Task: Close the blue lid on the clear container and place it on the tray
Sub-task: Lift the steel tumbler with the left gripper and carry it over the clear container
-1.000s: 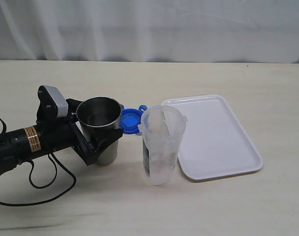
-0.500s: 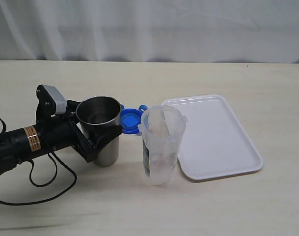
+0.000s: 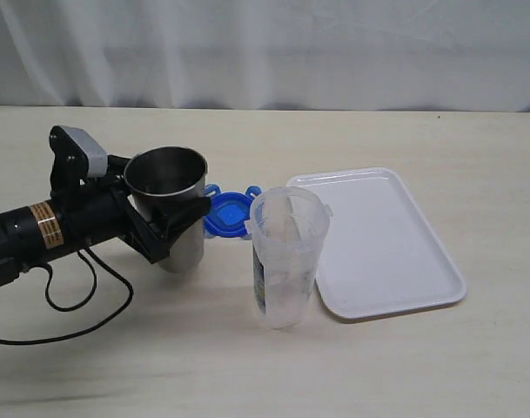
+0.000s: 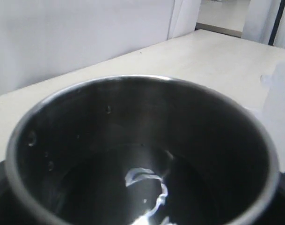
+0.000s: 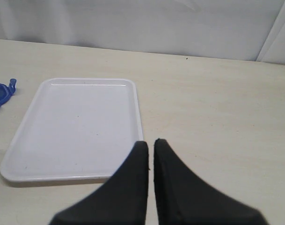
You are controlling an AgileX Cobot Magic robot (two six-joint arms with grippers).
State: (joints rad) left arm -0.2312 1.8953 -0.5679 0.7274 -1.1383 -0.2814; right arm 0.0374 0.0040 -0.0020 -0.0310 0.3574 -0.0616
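Observation:
The blue lid lies flat on the table between the steel cup and the clear container. The container stands upright and open, just left of the white tray, which holds nothing. My left gripper is shut on the grey steel cup, holding it upright just left of the lid. The cup's dark inside fills the left wrist view. In the right wrist view my right gripper is shut on nothing, near the tray's corner. The lid's edge shows there too.
The left arm's black body and cable lie across the table's left side. A white curtain hangs behind the table's far edge. Bare tabletop lies in front of the container and tray.
The left gripper has moved left and slightly up with the steel cup. More of the blue lid shows now. Container, tray and right gripper have not moved.

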